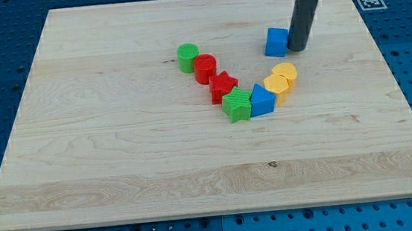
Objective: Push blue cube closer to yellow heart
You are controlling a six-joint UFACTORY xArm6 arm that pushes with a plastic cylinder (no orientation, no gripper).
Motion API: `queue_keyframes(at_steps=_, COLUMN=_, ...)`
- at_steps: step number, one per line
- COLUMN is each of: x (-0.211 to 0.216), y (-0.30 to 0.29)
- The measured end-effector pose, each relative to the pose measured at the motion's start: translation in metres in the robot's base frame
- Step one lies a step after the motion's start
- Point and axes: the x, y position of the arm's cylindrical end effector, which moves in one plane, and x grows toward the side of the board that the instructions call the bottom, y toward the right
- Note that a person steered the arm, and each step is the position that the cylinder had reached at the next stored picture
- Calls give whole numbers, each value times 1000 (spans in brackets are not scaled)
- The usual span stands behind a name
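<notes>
Blue cube [277, 42], ridged plastic, sits twd tabletop's top-right corner, my tip [297, 49] touching its right side. Yellow heart [286, 73] just below. No jaws, plain dark rod. Pale wood-grain board [122, 183].

Tabletop [121, 175] | obstacles: blue cube [277, 42] near far edge, tip [296, 48] touching its right; block chain mid-board, green cylinder [188, 57] to yellow heart [285, 73] | free: near edge, left and right edges, gap between cube and heart
</notes>
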Motion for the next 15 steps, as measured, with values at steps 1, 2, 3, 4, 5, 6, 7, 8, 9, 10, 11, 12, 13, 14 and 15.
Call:
queue_keyframes(at_steps=1, x=-36, y=-12)
queue_keyframes(at_steps=2, x=-63, y=-30)
queue_keyframes(at_steps=3, x=-66, y=-48)
queue_keyframes(at_steps=4, x=-61, y=-50)
queue_keyframes(at_steps=5, x=-48, y=-47)
queue_keyframes(at_steps=6, x=-29, y=-41)
queue_keyframes(at_steps=7, x=-12, y=-27)
queue_keyframes(at_steps=8, x=0, y=-18)
queue_keyframes(at_steps=9, x=-1, y=-20)
queue_keyframes(at_steps=10, x=-4, y=-31)
queue_keyframes(at_steps=11, x=-4, y=-38)
queue_keyframes(at_steps=12, x=-4, y=-38)
queue_keyframes(at_steps=13, x=-3, y=-38)
queue_keyframes(at_steps=14, x=3, y=-38)
queue_keyframes(at_steps=15, x=15, y=-38)
